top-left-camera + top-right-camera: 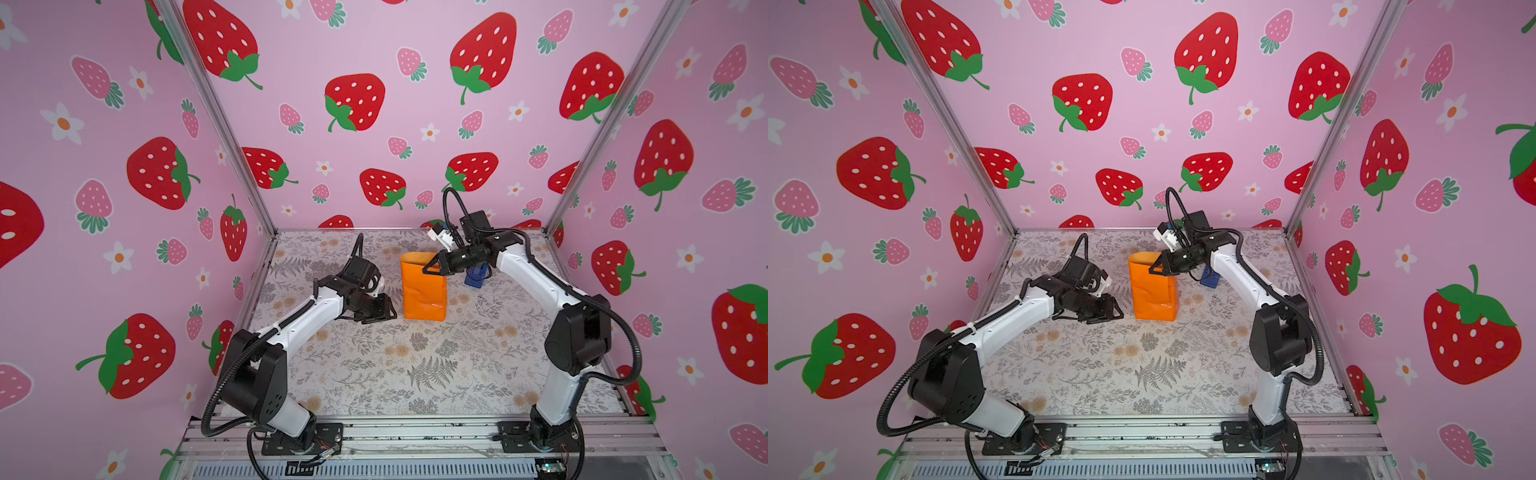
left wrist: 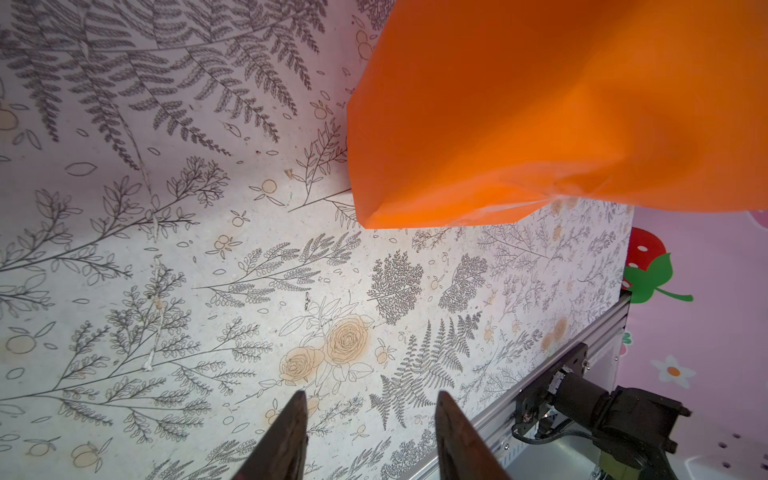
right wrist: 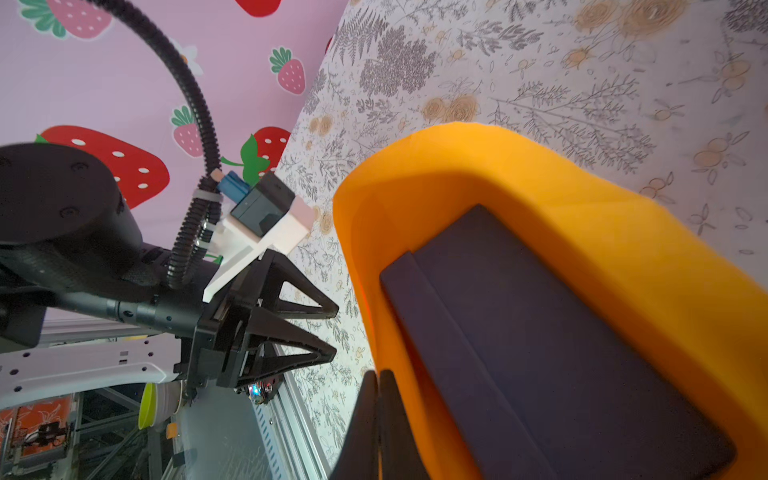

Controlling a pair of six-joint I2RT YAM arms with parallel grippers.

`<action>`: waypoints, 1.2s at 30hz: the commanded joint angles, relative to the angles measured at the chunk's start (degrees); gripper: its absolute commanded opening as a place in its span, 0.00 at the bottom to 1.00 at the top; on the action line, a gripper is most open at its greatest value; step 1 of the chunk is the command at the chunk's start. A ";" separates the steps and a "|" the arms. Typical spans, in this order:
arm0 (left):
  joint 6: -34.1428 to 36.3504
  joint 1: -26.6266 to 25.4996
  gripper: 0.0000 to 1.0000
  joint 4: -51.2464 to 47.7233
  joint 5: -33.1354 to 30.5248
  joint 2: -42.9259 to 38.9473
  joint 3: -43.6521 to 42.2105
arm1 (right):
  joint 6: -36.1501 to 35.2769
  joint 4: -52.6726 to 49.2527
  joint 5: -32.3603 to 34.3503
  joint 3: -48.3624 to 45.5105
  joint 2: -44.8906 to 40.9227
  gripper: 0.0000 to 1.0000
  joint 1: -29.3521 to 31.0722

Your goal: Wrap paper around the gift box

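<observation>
The paper [image 1: 423,291], sleeved round the gift box [image 3: 561,353], is the main bulk at the middle-back of the worktop [image 1: 415,374]. Only a slim gap separates its left side from the left gripper [image 1: 394,312], whose fingers [image 2: 291,432] stand apart with nothing between them. The right gripper [image 1: 424,270], fingers closed, occupies the right rim of the sleeve's open far end. A blue tape dispenser [image 1: 475,277] narrows the lane just right of the paper. Broad bare worktop stretches toward the near edge. Strawberry-print walls [image 1: 353,166] bound left, back and right.
</observation>
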 commanded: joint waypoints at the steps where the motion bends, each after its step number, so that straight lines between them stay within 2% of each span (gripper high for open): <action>1: 0.68 0.32 0.52 -1.69 -0.56 -0.74 2.00 | -1.86 -3.41 4.44 -4.36 -3.08 0.12 2.38; 5: 0.92 0.68 0.52 -1.88 -1.07 -1.17 2.21 | -1.44 -4.17 6.56 -6.93 -5.84 0.35 4.99; 7: 1.15 0.82 0.52 -2.26 -1.28 -1.25 2.50 | -0.94 -4.85 7.96 -6.27 -7.16 0.42 5.53; 10: 1.60 1.27 0.51 -2.60 -1.61 -1.45 3.26 | -0.62 -6.82 11.07 -3.85 -8.02 0.46 5.72; 16: 2.32 2.14 0.52 -2.45 -1.68 -1.13 5.20 | -0.05 -10.19 15.94 1.78 -6.72 0.46 5.71; 19: 2.41 2.57 0.52 -2.28 -1.64 -0.70 5.91 | 0.85 -12.44 19.45 5.79 -4.61 0.41 5.92; 23: 2.73 2.93 0.51 -1.87 -1.36 -0.24 6.29 | 0.70 -15.86 24.96 11.14 -0.12 0.21 7.10; 26: 2.69 3.13 0.51 -1.76 -1.63 -0.29 6.42 | 0.42 -17.38 28.66 13.77 2.84 0.11 8.72; 30: 1.86 3.20 0.51 -0.08 -1.71 -1.06 5.21 | -0.17 -18.91 31.81 17.29 6.84 0.07 11.16; 36: 1.61 3.30 0.51 -0.02 -1.88 -1.87 3.80 | -1.36 -19.89 35.70 19.74 11.45 0.06 14.02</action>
